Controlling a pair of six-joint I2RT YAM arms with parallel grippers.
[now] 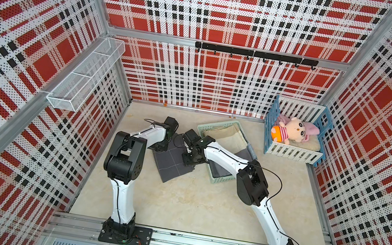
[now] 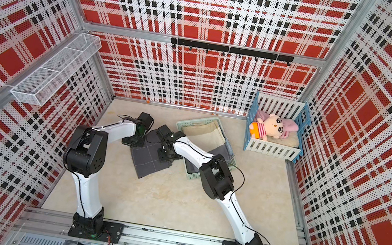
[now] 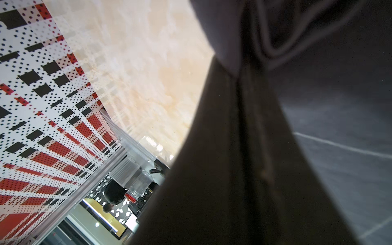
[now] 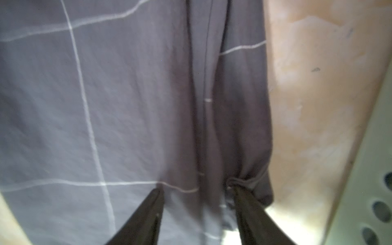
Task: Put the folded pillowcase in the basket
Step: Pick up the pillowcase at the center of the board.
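Pillowcase (image 1: 172,162) flat on counter (image 1: 189,203), just beside basket (image 1: 219,178). Left end effector (image 3: 238,78) pinched shut on an edge; right end effector (image 4: 195,188) half-spread astride the bunched edge, nothing clamped. Risk: an uneven lift could open the fold or snag the basket rim.

Closed dark fingers (image 3: 212,169) pinch the grey, white-lined pillowcase (image 3: 339,95), beige tabletop (image 3: 148,63) alongside.

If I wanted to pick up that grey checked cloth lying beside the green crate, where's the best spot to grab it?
Pinch the pillowcase at its folded edge nearest the basket, coming straight down from above. It lies flat on the table, so only that layered edge gives fingers something to close on. The right gripper straddles it there, jaws apart.
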